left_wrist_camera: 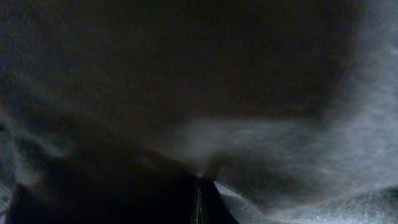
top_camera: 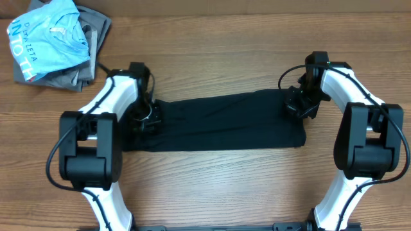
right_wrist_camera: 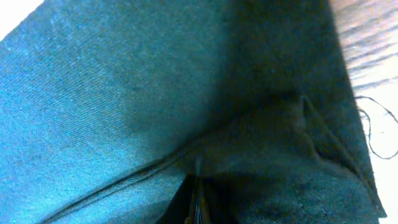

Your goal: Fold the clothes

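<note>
The clothes [top_camera: 225, 122], a plain black garment, lie as a long flat band across the middle of the wooden table [top_camera: 212, 186]. My left gripper [top_camera: 146, 119] sits on its left end, and my right gripper [top_camera: 300, 106] on its far right corner. In the left wrist view dark cloth [left_wrist_camera: 280, 143] fills the frame, and the left gripper [left_wrist_camera: 198, 186] is shut with the fabric puckered at its tips. In the right wrist view the right gripper [right_wrist_camera: 196, 180] is shut on a pinched ridge of the cloth [right_wrist_camera: 124, 93] near a seam.
A light blue shirt with white lettering [top_camera: 48, 35] lies on grey garments [top_camera: 96, 29] at the far left corner. A loose thread [right_wrist_camera: 373, 124] trails from the black cloth's edge over bare wood [right_wrist_camera: 373, 37].
</note>
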